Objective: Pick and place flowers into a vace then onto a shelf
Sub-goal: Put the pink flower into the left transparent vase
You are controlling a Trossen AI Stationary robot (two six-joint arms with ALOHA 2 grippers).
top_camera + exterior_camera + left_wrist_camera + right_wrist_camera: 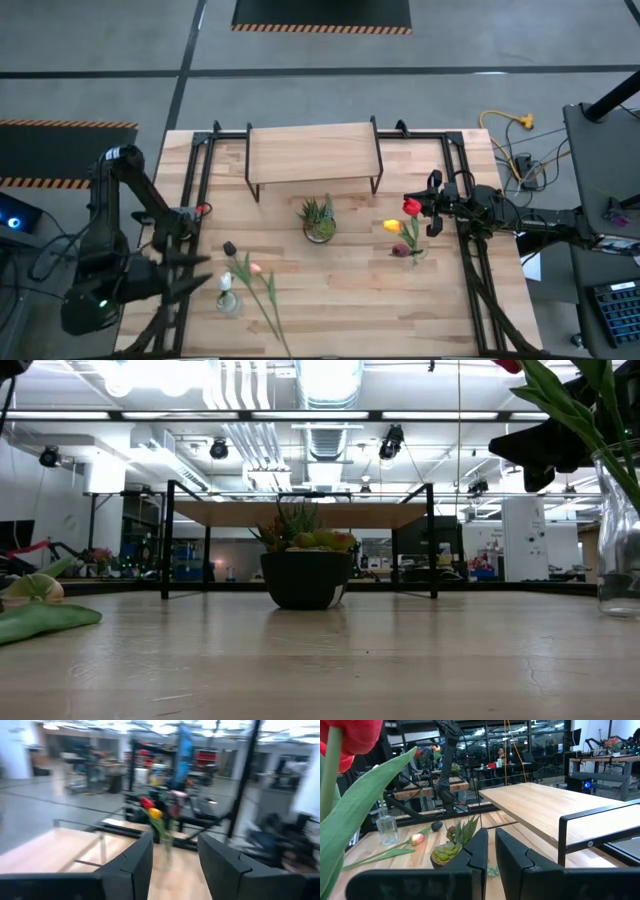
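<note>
Flowers are split up: red and yellow artificial tulips stand in a clear glass vase beside the right gripper (fingers clenched, nothing between them). Pink and black long-stemmed tulips lie near the left gripper, fingers parted and empty.

Right tool beside red tulip; shelf behind potted plant; left tool near small vase.

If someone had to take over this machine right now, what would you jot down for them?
Left pincer: open, empty, at the table's left edge.
Right pincer: shut, holding nothing, beside the vase.
Done: vase holds at least the red and yellow flowers.
Left: the loose flowers lying front left go in, then the vase goes onto the shelf.
</note>
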